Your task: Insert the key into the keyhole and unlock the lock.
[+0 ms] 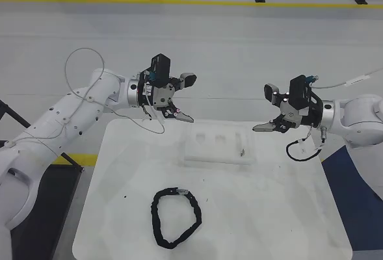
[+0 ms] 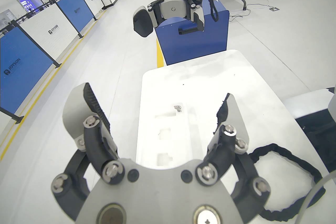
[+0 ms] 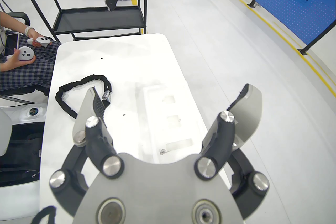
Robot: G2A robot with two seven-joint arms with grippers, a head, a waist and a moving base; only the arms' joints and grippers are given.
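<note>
Your left pincer (image 1: 186,99) and right pincer (image 1: 264,109) both hang spread wide, facing each other over the desk (image 1: 276,208). The key (image 1: 242,153) lies on the white tray (image 1: 198,155) between them, nearer your right pincer; the chain lock (image 1: 175,218) lies well apart from both.

Small metal key (image 1: 242,153) lying flat at the right end of a white foam tray (image 1: 207,156), black fabric-sleeved chain lock (image 1: 156,220) curled in a flat loop near-left of the tray, well apart from the key, metal lock cylinder (image 1: 182,192) on the loop's far side
</note>
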